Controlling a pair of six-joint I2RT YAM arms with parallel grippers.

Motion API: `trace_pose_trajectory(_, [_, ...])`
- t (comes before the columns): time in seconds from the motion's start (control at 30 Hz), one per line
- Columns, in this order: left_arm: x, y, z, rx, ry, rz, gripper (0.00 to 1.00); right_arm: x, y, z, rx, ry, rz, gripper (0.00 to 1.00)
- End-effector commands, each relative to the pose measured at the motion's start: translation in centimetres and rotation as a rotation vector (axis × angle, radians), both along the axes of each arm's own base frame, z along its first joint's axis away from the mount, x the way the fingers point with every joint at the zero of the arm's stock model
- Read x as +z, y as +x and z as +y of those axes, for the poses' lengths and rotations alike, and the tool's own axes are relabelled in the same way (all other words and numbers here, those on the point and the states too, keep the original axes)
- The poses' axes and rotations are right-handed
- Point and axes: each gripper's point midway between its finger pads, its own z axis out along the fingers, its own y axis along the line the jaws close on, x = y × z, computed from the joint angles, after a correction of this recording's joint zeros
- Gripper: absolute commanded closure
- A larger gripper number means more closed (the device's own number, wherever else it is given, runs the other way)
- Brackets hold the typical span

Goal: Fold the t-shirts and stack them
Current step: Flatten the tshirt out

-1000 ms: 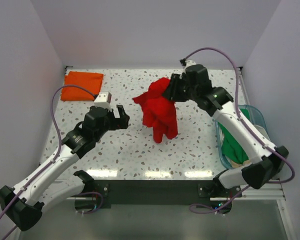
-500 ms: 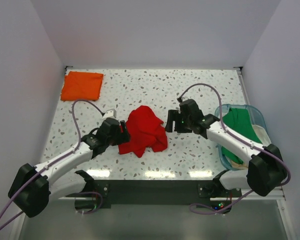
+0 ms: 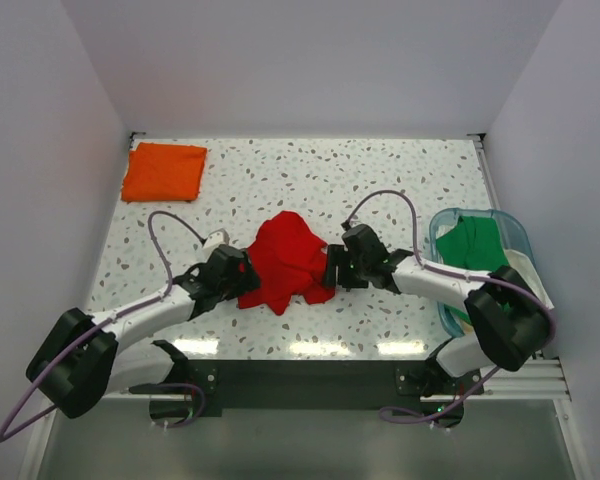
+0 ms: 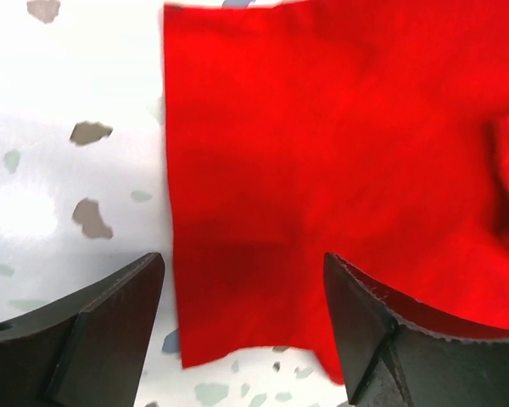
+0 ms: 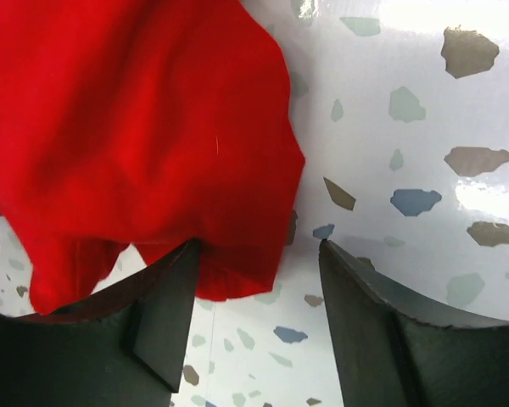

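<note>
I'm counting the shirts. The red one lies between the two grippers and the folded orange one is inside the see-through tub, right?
Nearly. The folded orange shirt is not inside the tub; it lies on the table at the far left corner, as the top view shows. The red shirt does lie between the left gripper and the right gripper.

Robotics lab test cell: a speckled tabletop (image 3: 400, 175) boxed in by plain white panels (image 3: 310, 70) on three sides. Left arm (image 3: 145, 318) and right arm (image 3: 435, 280), both cabled, are bolted to a black base rail (image 3: 300, 375).
</note>
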Motion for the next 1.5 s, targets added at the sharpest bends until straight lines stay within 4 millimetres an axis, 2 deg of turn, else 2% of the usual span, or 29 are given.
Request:
trace_pose_trajectory(0.0, [-1.9,0.0,0.1,0.030,0.007,0.026,0.21,0.6,1.7,1.7,-0.022,0.060,-0.047,0.39])
trace_pose_trajectory(0.1, [-2.3,0.3,-0.5,0.016,-0.005,0.026,0.34,0.6,2.3,1.8,-0.035,0.048,-0.053,0.51])
trace_pose_trajectory(0.2, [-2.0,1.0,-0.6,0.021,0.006,0.018,0.57,1.5,2.9,1.5,-0.054,0.024,-0.078,0.66])
trace_pose_trajectory(0.23, [-1.1,1.7,-0.9,0.023,0.005,-0.002,0.72,2.0,3.2,1.3,-0.055,0.012,-0.082,0.70])
trace_pose_trajectory(0.27, [-0.7,2.2,-0.6,0.036,0.023,-0.015,0.77,2.4,3.4,1.3,-0.056,0.006,-0.089,0.78])
trace_pose_trajectory(0.3, [-0.3,2.3,-0.4,0.040,0.038,-0.019,0.82,2.8,3.7,1.1,-0.062,-0.003,-0.101,0.82])
trace_pose_trajectory(0.33, [0.7,3.0,-0.5,0.044,0.047,-0.042,0.92,3.6,4.4,0.8,-0.073,-0.034,-0.123,0.92])
trace_pose_trajectory(0.4, [1.9,3.4,0.7,0.077,0.095,-0.058,1.00,4.4,5.2,0.1,-0.088,-0.072,-0.134,0.98])
trace_pose_trajectory(0.47, [4.1,4.4,1.4,0.110,0.114,-0.102,1.00,6.5,7.1,-0.2,-0.105,-0.079,-0.177,1.00])
trace_pose_trajectory(0.5, [5.4,4.3,2.0,0.119,0.117,-0.124,1.00,7.0,8.3,-1.1,-0.132,-0.080,-0.181,1.00])
trace_pose_trajectory(0.57, [8.1,4.6,3.2,0.156,0.099,-0.182,1.00,9.2,10.6,-1.5,-0.148,-0.060,-0.212,1.00])
trace_pose_trajectory(0.6, [9.1,4.7,3.7,0.169,0.091,-0.205,1.00,10.0,12.0,-2.8,-0.186,-0.060,-0.222,1.00])
trace_pose_trajectory(0.7, [12.7,5.1,7.2,0.241,0.086,-0.284,1.00,13.1,15.5,-3.4,-0.209,-0.043,-0.264,1.00])
trace_pose_trajectory(0.73, [14.1,5.2,7.8,0.253,0.084,-0.316,1.00,14.8,16.8,-3.2,-0.207,-0.041,-0.290,1.00])
trace_pose_trajectory(0.77, [15.2,5.3,8.6,0.274,0.094,-0.347,1.00,15.7,17.6,-3.2,-0.209,-0.038,-0.305,1.00])
trace_pose_trajectory(0.8, [17.6,5.4,9.5,0.298,0.099,-0.397,1.00,16.5,18.1,-3.1,-0.203,-0.033,-0.316,1.00])
trace_pose_trajectory(0.83, [18.8,5.3,10.1,0.317,0.109,-0.419,1.00,18.4,19.1,-2.8,-0.203,-0.021,-0.355,1.00])
trace_pose_trajectory(0.9, [21.1,5.2,11.4,0.361,0.139,-0.463,1.00,20.5,19.8,-3.3,-0.225,-0.031,-0.389,1.00])
trace_pose_trajectory(0.93, [23.5,5.3,11.7,0.373,0.136,-0.507,1.00,22.7,20.2,-3.5,-0.231,-0.025,-0.432,1.00])
trace_pose_trajectory(1.0, [26.0,5.2,12.4,0.390,0.152,-0.562,1.00,24.6,20.3,-4.3,-0.246,-0.037,-0.467,1.00])
trace_pose_trajectory(1.03, [28.1,5.1,12.7,0.407,0.144,-0.602,1.00,26.4,20.5,-4.6,-0.247,-0.039,-0.505,1.00])
trace_pose_trajectory(1.07, [29.1,4.8,13.2,0.427,0.155,-0.622,1.00,27.8,20.3,-5.4,-0.265,-0.040,-0.535,1.00])
trace_pose_trajectory(1.1, [31.2,4.5,13.6,0.434,0.153,-0.665,1.00,29.2,20.2,-5.9,-0.275,-0.037,-0.564,1.00])
trace_pose_trajectory(1.17, [33.4,3.6,14.5,0.468,0.149,-0.716,1.00,31.1,19.9,-6.9,-0.291,-0.041,-0.608,1.00])
trace_pose_trajectory(1.2, [34.8,3.1,14.9,0.475,0.149,-0.750,1.00,32.9,19.6,-7.7,-0.308,-0.031,-0.640,1.00])
trace_pose_trajectory(1.27, [36.4,2.2,15.6,0.499,0.147,-0.790,1.00,34.6,19.2,-8.9,-0.335,-0.042,-0.672,1.00])
trace_pose_trajectory(1.3, [37.6,1.8,15.9,0.504,0.147,-0.813,1.00,36.2,18.5,-9.5,-0.345,-0.035,-0.699,1.00])
trace_pose_trajectory(1.4, [39.6,0.9,16.7,0.526,0.159,-0.861,1.00,38.8,17.3,-10.3,-0.365,-0.013,-0.757,1.00])
trace_pose_trajectory(1.47, [40.2,1.0,16.8,0.529,0.160,-0.877,1.00,39.7,17.0,-10.4,-0.365,-0.004,-0.769,1.00])
